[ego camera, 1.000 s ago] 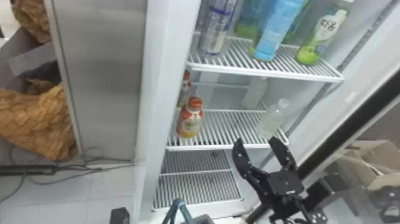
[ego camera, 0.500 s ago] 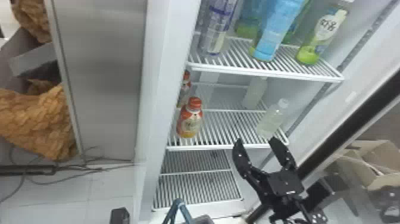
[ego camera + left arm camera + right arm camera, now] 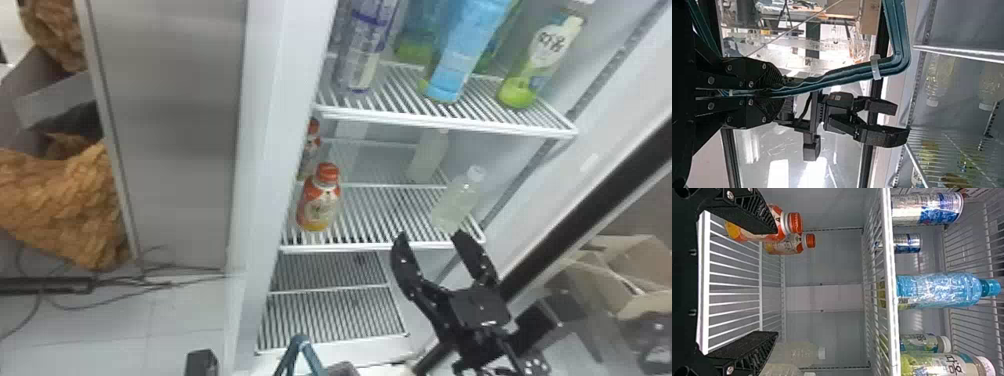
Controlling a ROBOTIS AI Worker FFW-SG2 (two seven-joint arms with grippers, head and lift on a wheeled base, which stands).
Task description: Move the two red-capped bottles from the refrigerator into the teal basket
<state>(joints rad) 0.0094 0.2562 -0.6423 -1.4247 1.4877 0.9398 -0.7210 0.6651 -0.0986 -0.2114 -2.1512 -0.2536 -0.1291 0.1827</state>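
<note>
Head view: your black right gripper [image 3: 431, 235] spread, lower right | two red-capped orange bottles [image 3: 319, 202], centre | left wrist view: black left gripper [image 3: 779, 94] clamped on teal handle [image 3: 900, 39]

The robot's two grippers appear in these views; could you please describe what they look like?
Both are black. The right gripper has two flat fingers with ribbed stretches and silver screws, joined by slim links to a boxy housing with a small pale label; a thin black cable curves behind. The left gripper shows round silver screw heads and similar ribbing near its fingertips.
</note>
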